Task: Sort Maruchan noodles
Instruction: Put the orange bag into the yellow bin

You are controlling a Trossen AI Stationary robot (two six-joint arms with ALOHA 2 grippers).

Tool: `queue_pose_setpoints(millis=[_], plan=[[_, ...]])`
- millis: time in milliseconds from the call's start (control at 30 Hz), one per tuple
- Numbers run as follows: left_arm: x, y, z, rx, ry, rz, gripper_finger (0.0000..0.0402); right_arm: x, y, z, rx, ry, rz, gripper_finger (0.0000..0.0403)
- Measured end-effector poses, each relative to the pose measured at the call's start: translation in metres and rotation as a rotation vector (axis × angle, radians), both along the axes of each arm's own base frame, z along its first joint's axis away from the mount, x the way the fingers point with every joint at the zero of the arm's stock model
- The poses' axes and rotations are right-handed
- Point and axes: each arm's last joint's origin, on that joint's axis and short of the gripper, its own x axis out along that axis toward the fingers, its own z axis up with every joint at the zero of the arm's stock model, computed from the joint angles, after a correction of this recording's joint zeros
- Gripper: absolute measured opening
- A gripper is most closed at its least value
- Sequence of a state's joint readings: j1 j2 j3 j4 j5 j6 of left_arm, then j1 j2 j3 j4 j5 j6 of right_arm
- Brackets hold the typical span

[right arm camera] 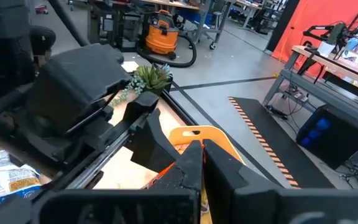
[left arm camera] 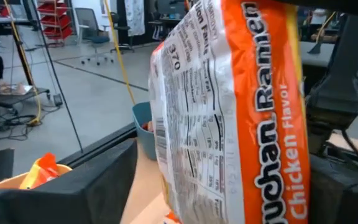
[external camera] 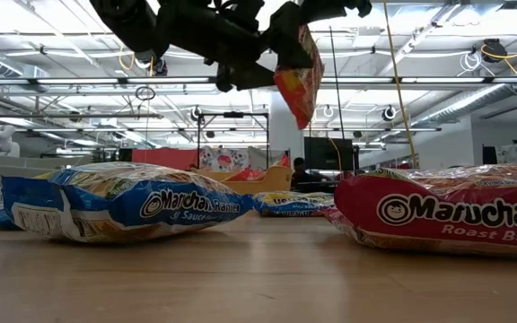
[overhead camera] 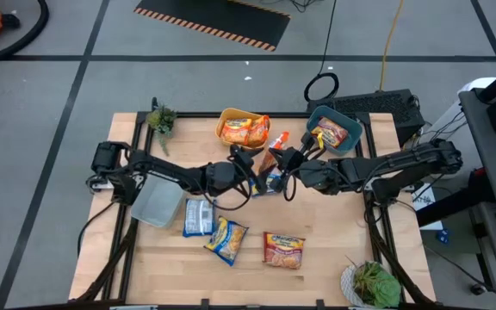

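High view: both arms reach toward the table's middle, and the left gripper (overhead camera: 246, 160) and right gripper (overhead camera: 289, 158) meet over an orange packet (overhead camera: 269, 160) held above the wood between the yellow bin (overhead camera: 224, 120) and the teal bin (overhead camera: 351, 119). The yellow bin holds orange packets (overhead camera: 246, 131); the teal bin holds a red-brown packet (overhead camera: 330, 134). A grey bin (overhead camera: 157, 200) sits under the left arm. Just beside it lies a silver packet (overhead camera: 198, 216), then a blue-and-yellow packet (overhead camera: 226, 238), and a red packet (overhead camera: 284, 250) lies nearer the front edge. Another blue packet (overhead camera: 269, 182) lies below the grippers.

Low view: the orange packet (external camera: 299, 72) hangs on edge from dark fingers well above the table. The blue-and-yellow packet (external camera: 119, 202) and the red packet (external camera: 447, 211) lie flat in front.

Left wrist view: the orange packet (left arm camera: 235, 118) stands upright and fills the frame between the left fingers (left arm camera: 92, 186); whether they clamp it, I cannot tell. The teal bin (left arm camera: 143, 127) shows behind.

Right wrist view: the right fingers (right arm camera: 229, 171) are pinched tight on the packet's thin edge (right arm camera: 202, 202), with the left gripper (right arm camera: 148, 140) just across and the yellow bin (right arm camera: 197, 138) beyond.
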State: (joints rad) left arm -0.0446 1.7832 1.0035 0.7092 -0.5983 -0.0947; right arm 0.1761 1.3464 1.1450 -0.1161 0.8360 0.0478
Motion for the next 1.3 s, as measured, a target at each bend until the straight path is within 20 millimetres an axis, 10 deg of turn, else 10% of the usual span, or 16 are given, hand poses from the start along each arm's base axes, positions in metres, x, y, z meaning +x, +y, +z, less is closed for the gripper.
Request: queue_pose_setpoints(millis=[467,833,1067,1300], plan=[[0.000,0.004,0.000,0.107,0.068,0.003,0.0136,0.000,0.000,0.000,0.014,-0.011,-0.005,0.0000],[-0.010,0.008,0.011,0.197,0.211,-0.055,0.0129,-0.011,0.006,0.010,0.020,-0.036,0.025,0.0052],[-0.052,0.046,0.048,0.131,0.353,-0.080,0.0135,-0.055,0.020,0.032,0.058,-0.065,0.061,0.0120],[-0.098,0.127,0.059,0.019,0.399,-0.380,0.0138,-0.085,0.026,0.029,0.110,-0.057,0.122,0.0141]])
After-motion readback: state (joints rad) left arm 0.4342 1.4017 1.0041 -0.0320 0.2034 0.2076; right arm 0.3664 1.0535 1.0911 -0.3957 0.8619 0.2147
